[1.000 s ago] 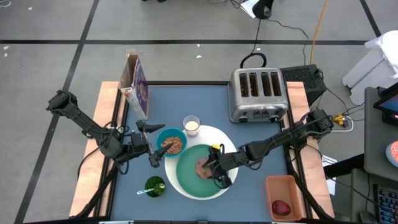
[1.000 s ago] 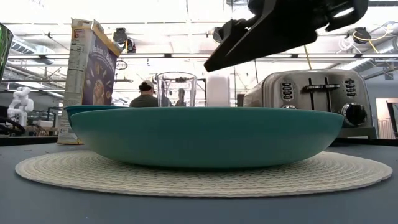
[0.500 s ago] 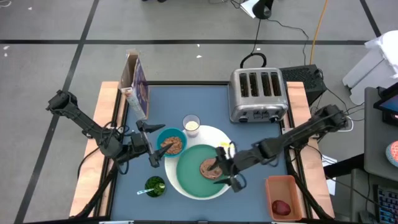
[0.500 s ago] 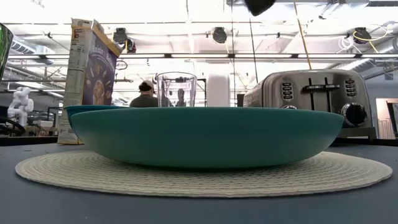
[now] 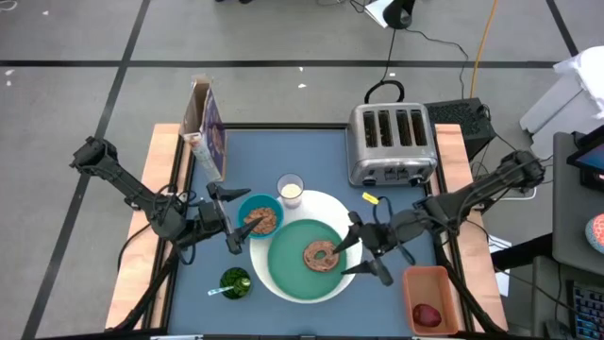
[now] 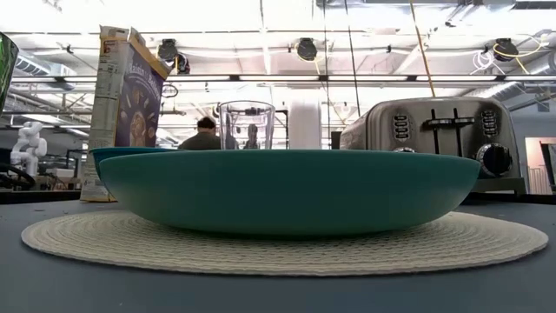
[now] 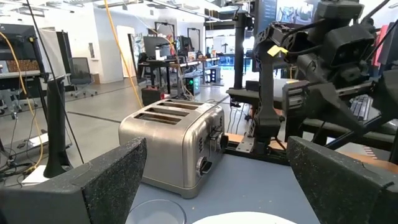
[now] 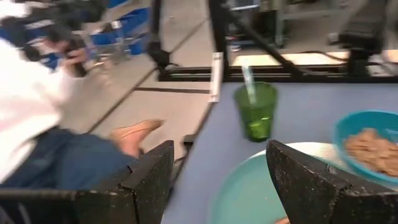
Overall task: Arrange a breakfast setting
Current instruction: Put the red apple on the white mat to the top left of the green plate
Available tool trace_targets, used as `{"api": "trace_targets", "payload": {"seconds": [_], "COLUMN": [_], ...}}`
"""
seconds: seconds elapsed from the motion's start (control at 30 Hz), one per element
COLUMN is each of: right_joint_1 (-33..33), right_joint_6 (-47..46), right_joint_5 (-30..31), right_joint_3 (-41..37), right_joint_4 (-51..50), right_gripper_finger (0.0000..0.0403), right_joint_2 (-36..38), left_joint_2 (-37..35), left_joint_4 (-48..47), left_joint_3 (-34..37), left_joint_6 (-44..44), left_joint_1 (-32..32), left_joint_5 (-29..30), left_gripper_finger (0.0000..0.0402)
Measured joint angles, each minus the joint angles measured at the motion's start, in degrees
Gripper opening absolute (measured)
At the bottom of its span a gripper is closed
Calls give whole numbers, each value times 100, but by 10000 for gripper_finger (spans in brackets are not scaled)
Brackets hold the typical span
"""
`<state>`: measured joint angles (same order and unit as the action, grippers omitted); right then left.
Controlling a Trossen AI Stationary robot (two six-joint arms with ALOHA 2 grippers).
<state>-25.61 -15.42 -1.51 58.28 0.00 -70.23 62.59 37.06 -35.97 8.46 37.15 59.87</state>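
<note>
My overhead feed is evenly lit, shadows soft. At desk level, ceiling lights [image 6: 261,22] blow out around twelve o'clock. My right wrist feed is smeared with motion blur.

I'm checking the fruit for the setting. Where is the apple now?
In the high view the apple lies in the orange bin at the table's near right corner, beyond the plates, just past the right pincer.

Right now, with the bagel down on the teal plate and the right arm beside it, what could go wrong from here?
The right gripper is moving, part open, high above the plates' right side; a low swing toward the apple in the orange bin might clip the rim and shift the teal plate and bagel. The left gripper is open right beside the cereal bowl, with the milk glass close behind; a careless move could spill either.
</note>
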Motion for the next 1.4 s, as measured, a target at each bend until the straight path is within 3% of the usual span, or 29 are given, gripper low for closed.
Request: {"api": "trace_targets", "payload": {"seconds": [0.2,0.4,0.67,0.87,1.4], "right_joint_1": [-229,-882,-1720,-2374,-3280], "right_joint_6": [-203,-1540,-4247,-5888,-6994], "right_joint_5": [-1323,-718,-757,-1070,-1069], "right_joint_3": [0,0,0,2,2], "right_joint_4": [-539,-1563,-3067,-3434,-3889], "right_gripper_finger": [249,249,249,249,249], "right_joint_2": [453,932,917,633,-502], "left_joint_2": [0,0,0,0,0], "left_joint_4": [0,0,-1,-2,-1], "left_joint_3": [0,0,0,0,0], "left_joint_6": [-1,-23,-141,-149,-149], "left_joint_1": [0,0,0,0,0], "left_joint_5": [-2,-1,-2,-2,0], "left_gripper_finger": [392,392,392,392,392]}}
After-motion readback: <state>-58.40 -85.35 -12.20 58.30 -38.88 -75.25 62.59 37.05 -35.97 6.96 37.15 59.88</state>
